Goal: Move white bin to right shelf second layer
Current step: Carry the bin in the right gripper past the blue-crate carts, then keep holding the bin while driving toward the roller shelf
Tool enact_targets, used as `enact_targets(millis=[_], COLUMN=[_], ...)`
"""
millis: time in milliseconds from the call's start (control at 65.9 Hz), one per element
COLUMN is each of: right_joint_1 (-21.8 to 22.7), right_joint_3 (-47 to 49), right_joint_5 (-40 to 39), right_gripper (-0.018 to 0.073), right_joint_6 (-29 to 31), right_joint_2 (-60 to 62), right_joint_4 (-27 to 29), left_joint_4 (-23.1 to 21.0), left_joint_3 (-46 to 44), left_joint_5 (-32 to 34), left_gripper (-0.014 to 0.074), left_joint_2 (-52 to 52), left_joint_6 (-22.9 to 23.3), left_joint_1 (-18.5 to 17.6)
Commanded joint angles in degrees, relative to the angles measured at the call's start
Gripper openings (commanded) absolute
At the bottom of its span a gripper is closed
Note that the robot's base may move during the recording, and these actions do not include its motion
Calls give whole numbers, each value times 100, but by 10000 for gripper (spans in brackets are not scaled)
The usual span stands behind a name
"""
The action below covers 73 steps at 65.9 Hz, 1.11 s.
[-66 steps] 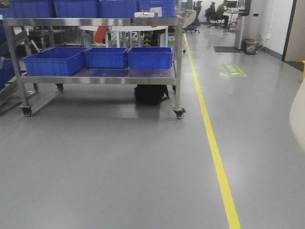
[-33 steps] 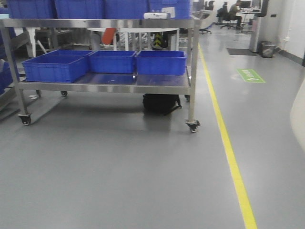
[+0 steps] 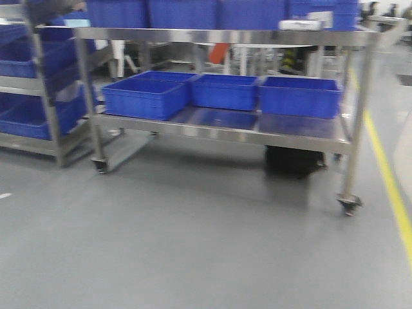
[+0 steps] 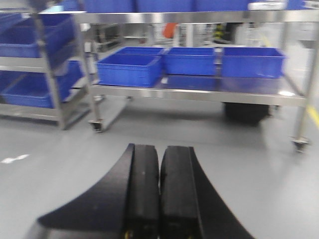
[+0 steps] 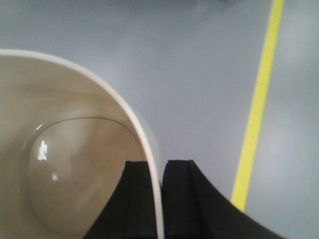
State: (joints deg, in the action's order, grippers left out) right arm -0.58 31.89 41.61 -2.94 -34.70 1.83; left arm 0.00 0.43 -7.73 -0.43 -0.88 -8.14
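We see the white bin (image 5: 75,164) in the right wrist view as a smooth, glossy cream tub with a rounded-square rim and a rounded base that catches small highlights; it is empty. The right gripper (image 5: 160,169) pinches its rim, one matte black finger inside the wall and the other outside, nearly closed on the thin plastic. The bin hangs above the grey floor (image 5: 189,74), left of a yellow line (image 5: 256,109). The left gripper (image 4: 159,152) has its two curved black fingers pressed together with nothing between them. Farther off stands a wheeled stainless-steel cart (image 3: 225,35) with flat shelves. Three blue rectangular crates (image 3: 225,91) sit side by side on its lower shelf; we cannot tell what they contain. A black bag (image 3: 293,161) lies beneath the cart. At far left, a steel rack (image 3: 55,138) holds more blue crates.
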Motion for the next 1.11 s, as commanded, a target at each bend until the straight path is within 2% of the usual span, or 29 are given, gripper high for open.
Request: enact_targets(millis=[0,1092], right_joint_1=[16,16], right_joint_3=[163,163], right_joint_5=[-417,-402], right_gripper=[46,46], right_joint_6=[30,30], right_joint_2=[-6,-6], right_joint_4=[13,13], left_joint_4=[0,0], left_joint_3=[211,211], left_joint_5=[498,498], left_gripper=[85,85], left_joint_2=[-87,-87], left_joint_6=[17,17], left_joint_1=[-20,-20])
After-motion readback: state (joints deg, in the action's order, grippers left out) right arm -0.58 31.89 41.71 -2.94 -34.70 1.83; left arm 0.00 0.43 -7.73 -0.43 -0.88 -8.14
